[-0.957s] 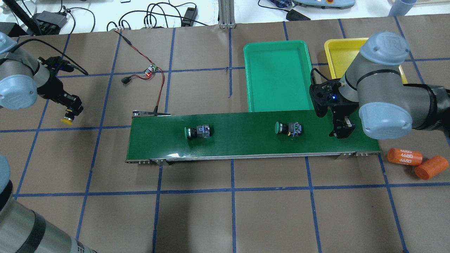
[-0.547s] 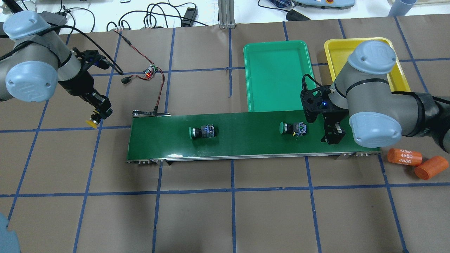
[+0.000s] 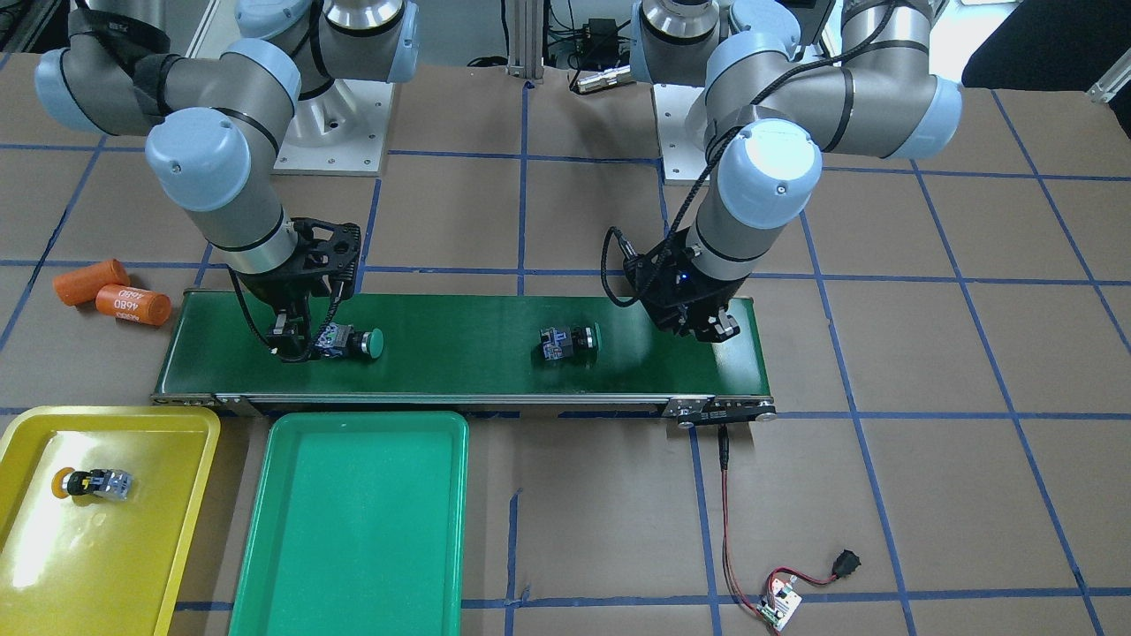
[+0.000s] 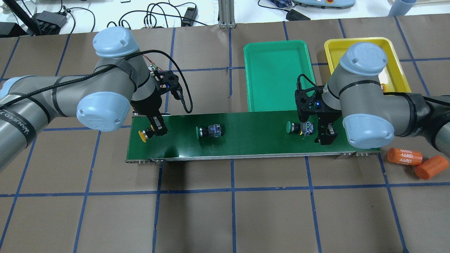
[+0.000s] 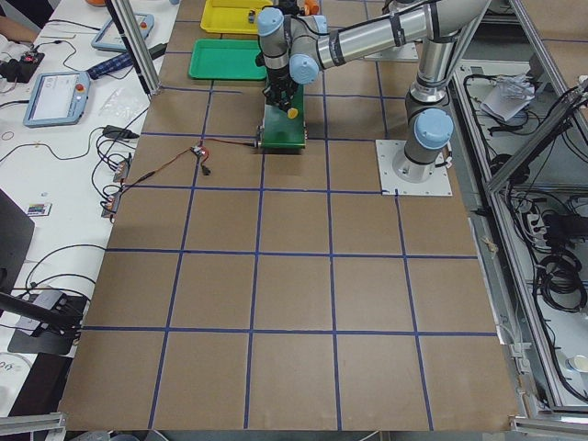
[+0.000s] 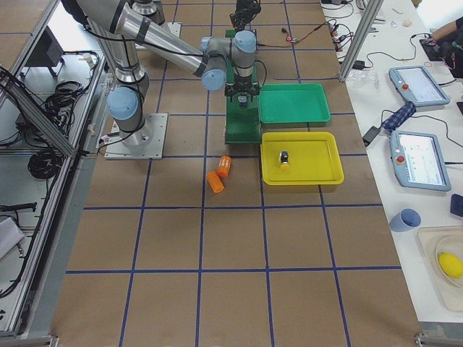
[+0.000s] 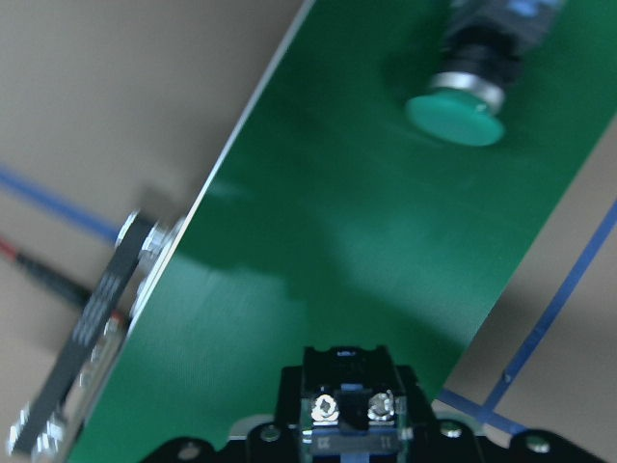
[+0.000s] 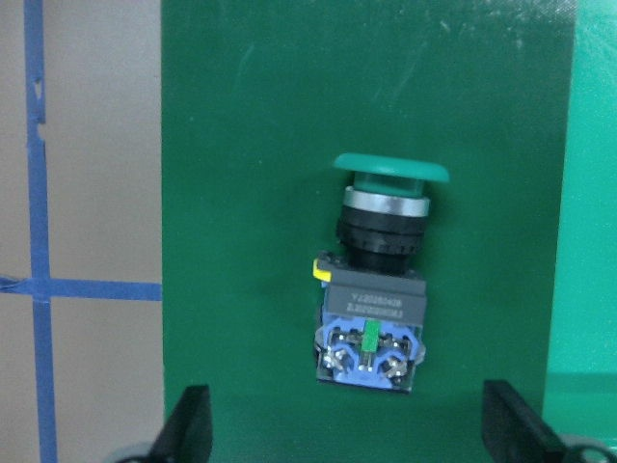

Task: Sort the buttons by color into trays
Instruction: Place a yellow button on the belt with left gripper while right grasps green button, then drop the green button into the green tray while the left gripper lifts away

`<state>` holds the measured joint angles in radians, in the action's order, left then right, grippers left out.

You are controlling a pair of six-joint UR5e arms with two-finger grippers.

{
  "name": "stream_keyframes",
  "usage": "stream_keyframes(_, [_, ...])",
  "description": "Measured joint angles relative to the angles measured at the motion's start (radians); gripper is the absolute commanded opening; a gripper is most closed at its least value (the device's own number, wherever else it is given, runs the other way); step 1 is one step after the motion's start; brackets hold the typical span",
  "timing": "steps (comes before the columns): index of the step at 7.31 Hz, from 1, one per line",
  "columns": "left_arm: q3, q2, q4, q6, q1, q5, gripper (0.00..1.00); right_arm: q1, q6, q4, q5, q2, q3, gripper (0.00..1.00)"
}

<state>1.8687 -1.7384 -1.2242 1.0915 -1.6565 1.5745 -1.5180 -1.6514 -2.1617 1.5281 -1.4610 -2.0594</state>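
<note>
Overhead exterior, conveyor belt [image 4: 246,140]: clenches left gripper [image 4: 152,131] on yellow button [image 4: 143,135] over left end, likely for set-down; poises right gripper [image 4: 325,137], fingers spread, at green button [image 4: 299,127] near right end, pre-grasp.

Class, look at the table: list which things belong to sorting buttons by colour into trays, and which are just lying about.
Job: two green buttons on the conveyor belt; yellow tray holding one yellow button; second yellow button in my left gripper; green tray.
Lying about: two orange cylinders; small circuit board with wires.
</note>
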Motion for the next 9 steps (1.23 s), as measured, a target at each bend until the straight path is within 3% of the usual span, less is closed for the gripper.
stream_keyframes(1, [0.011, -0.011, 0.037, 0.139, -0.012, 0.019, 0.0, -0.003, 0.006, -0.003, 0.0, 0.007, -0.002, 1.0])
stream_keyframes(2, [0.02, -0.025, 0.08, 0.242, -0.015, 0.028, 0.0, -0.004, 0.008, -0.011, 0.001, 0.019, -0.003, 0.89])
stream_keyframes(3, [0.036, -0.036, 0.114, 0.3, -0.014, 0.032, 0.06, -0.005, 0.008, -0.02, 0.004, 0.031, -0.003, 0.51])
stream_keyframes(4, [0.06, -0.045, 0.157, 0.326, -0.013, 0.033, 0.95, -0.005, 0.006, -0.025, 0.01, 0.038, -0.001, 0.08])
stream_keyframes(5, [0.088, -0.051, 0.212, 0.332, -0.012, 0.032, 1.0, -0.004, 0.005, -0.025, 0.019, 0.042, 0.002, 0.0])
stream_keyframes(7, [0.123, -0.043, 0.264, 0.335, -0.014, 0.029, 1.0, -0.004, 0.008, -0.024, 0.039, 0.043, 0.012, 0.0])
stream_keyframes(9, [0.082, -0.03, 0.256, 0.384, -0.008, 0.024, 1.0, -0.004, 0.012, -0.025, 0.046, 0.055, 0.075, 0.0])
